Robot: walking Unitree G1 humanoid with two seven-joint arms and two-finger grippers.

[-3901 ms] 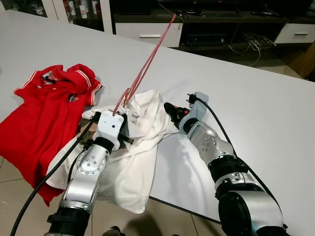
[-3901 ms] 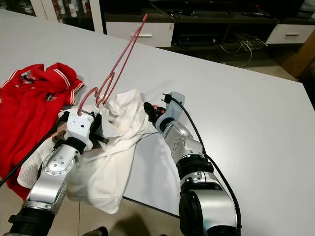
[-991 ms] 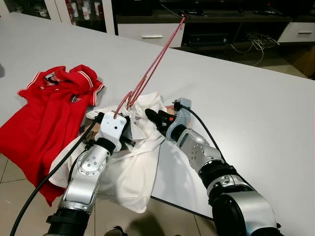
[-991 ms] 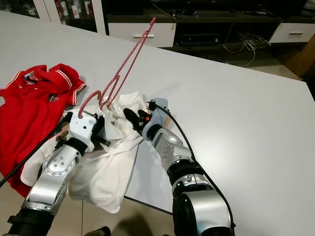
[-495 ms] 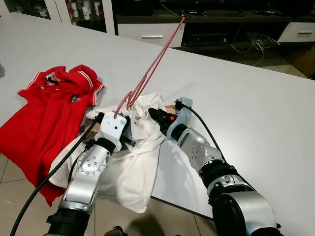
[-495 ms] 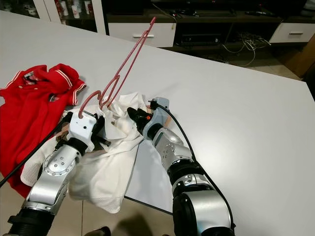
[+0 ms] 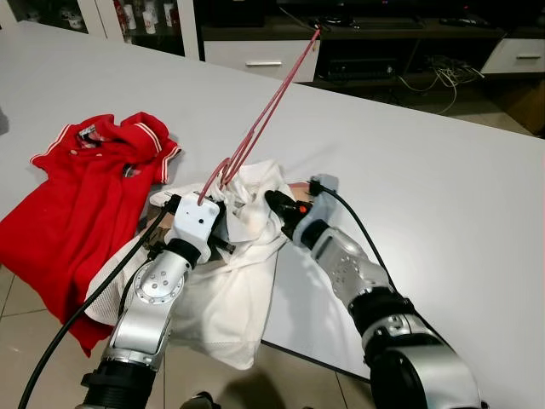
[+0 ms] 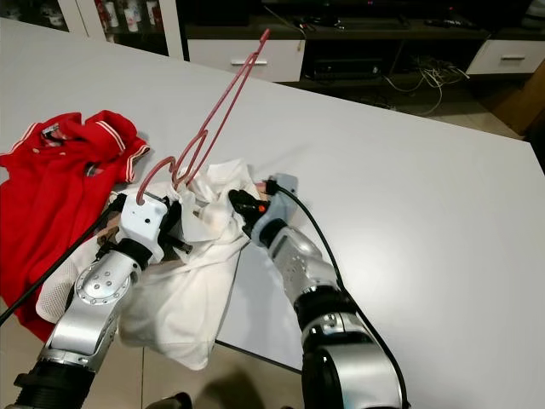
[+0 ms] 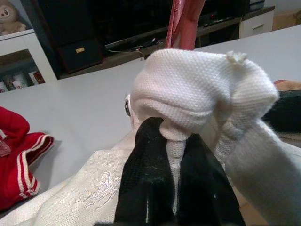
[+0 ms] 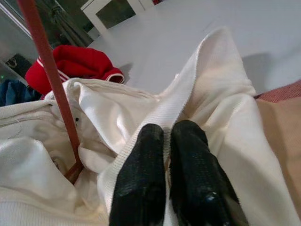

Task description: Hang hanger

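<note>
The left gripper (image 9: 171,188) is clamped on a bunched fold of a white polo shirt (image 7: 230,290), cloth squeezed between its two black fingers; the red hanger (image 7: 260,119) rises from that bunch and leans up and away over the white table (image 7: 443,196). Whether the fingers also pinch the hanger's wire cannot be told. The right gripper (image 10: 171,155) has its fingers pressed together on a ribbed edge of the same shirt, just beside the left one, with the hanger's lower end sunk in the folds between them. The shirt drapes over the table's near edge; a red polo (image 7: 77,196) lies crumpled farther to the robot's left.

Judging by this, the step in hand is working the shirt onto the hanger. Doing it well likely means the right gripper drawing the edge outward to open the neck, while the left holds the bunch steady so the tilted hanger neither swings nor slips free.
</note>
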